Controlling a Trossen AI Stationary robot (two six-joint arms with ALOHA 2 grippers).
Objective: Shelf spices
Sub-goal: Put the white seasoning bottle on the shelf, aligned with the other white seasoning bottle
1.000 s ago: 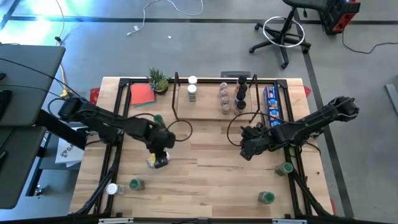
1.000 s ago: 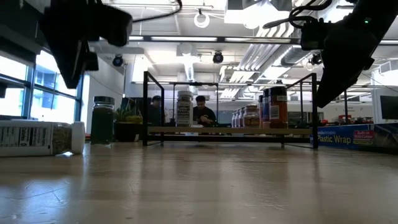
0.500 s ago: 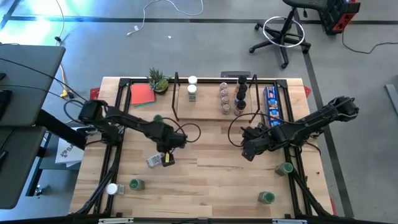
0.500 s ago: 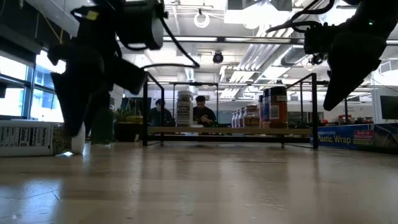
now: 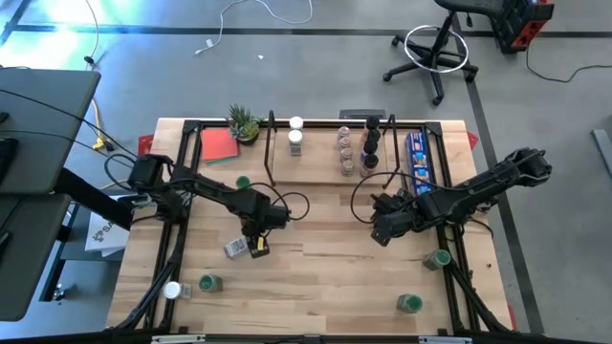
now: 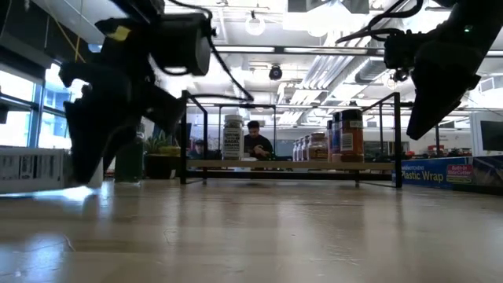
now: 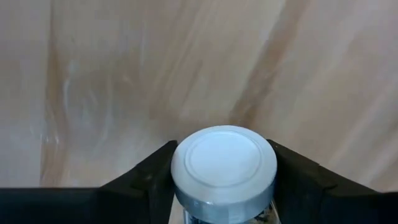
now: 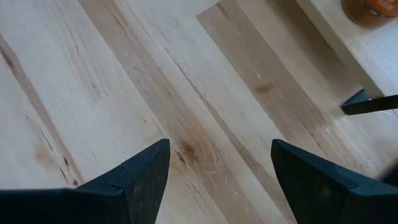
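The bench [image 5: 316, 277] carries the shelf [image 5: 330, 153] at its back, several spices already on it. The left pincer [image 5: 254, 239] straddles a lying white-capped jar [image 7: 224, 165] mid-bench; it has clamped. The right pincer [image 8: 217, 168] hangs open, empty. The jar looks rigid, light and slick: grip the body. Only the wrist view shows the cap between the fingers.

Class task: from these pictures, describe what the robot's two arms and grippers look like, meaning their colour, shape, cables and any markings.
Both arms are dark, almost black, slim and jointed. Thin black cables loop loosely off each near the wrist. The left gripper carries a small yellow mark on its side, also visible in the low view. The right gripper has two flat, dark, wedge-shaped fingers with angled edges. No lettering is legible.
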